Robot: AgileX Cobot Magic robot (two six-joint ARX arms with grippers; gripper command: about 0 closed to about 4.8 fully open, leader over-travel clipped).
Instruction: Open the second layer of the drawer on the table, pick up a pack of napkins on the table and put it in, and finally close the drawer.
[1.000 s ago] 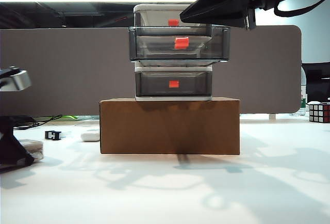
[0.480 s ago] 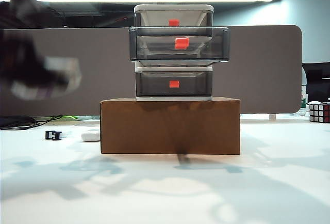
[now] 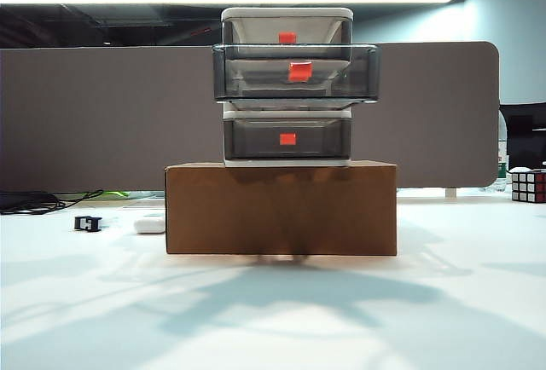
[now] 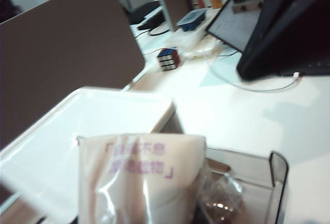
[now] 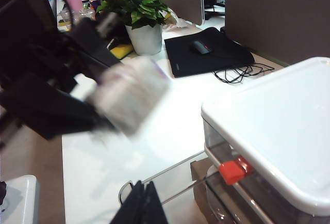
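The only writing is on the pack of napkins (image 4: 142, 177): two lines of purple characters inside corner brackets, too soft to read for certain. The left wrist view has the pack right up against the lens, hiding the left claw's own fingers. Just under and beyond it are the smoky wall of the second layer (image 4: 277, 182), pulled out, and the white top of the drawer (image 4: 93, 126). Further off, a colour cube (image 4: 169, 59) sits on the counter (image 4: 242, 115).

Only the right wrist view shows the grip. There the left claw (image 5: 103, 111), a dark blur, is clamped on the pale pack up in the air, above and beyond the right claw (image 5: 144, 203). The right claw's fingers are pressed together on nothing. Beside it are the open tier's rim and a red-orange handle (image 5: 234, 171); beyond, a potted plant (image 5: 139, 12).

The exterior view shows neither claw, only the cabinet on a cardboard box (image 3: 281, 208), middle tier out
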